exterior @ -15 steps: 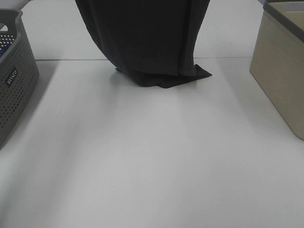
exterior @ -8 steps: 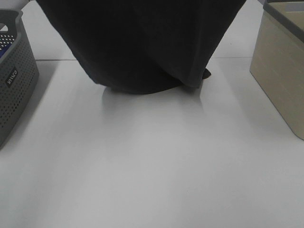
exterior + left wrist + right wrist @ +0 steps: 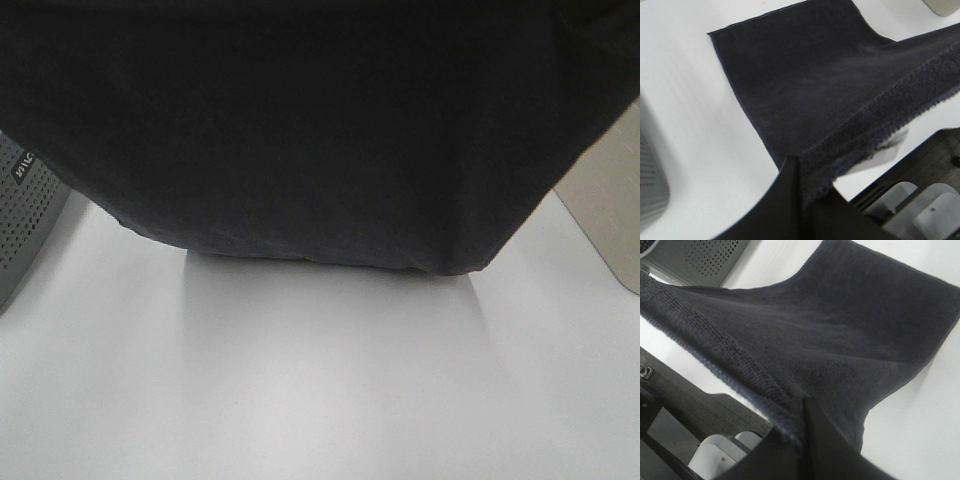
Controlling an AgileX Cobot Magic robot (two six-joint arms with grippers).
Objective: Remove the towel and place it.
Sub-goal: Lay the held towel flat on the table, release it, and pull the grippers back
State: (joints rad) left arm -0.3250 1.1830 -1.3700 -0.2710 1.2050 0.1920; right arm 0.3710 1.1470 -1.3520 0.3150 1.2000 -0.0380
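Now, left gripper [image 3: 799,167]: dark fingers closed tight on the towel's near hem, at one corner.
Right gripper [image 3: 805,407]: likewise pinched shut on that hem, at the other corner.
Towel [image 3: 320,130]: stretched wide between the two grips and raised at the near hem. In the high view it hangs as a dark sheet across the whole upper picture.
Towel's far part: in both wrist views it slopes down and lies flat on the table [image 3: 320,400], with the far hem and corners spread out.
Basket [image 3: 25,220]: grey and perforated, at the left edge, apart from the cloth in the wrist views.
Box [image 3: 615,200]: beige, at the right, partly hidden behind the cloth.
Done: the towel looks to be out of the basket, opened to full width, with its far part laid down.
To do: as I judge it, lower the near hem to the table, keeping the stretch so no fold forms, then open both grippers and draw clear.
Progress: late, I judge. Placing is under way and the release is not yet made.
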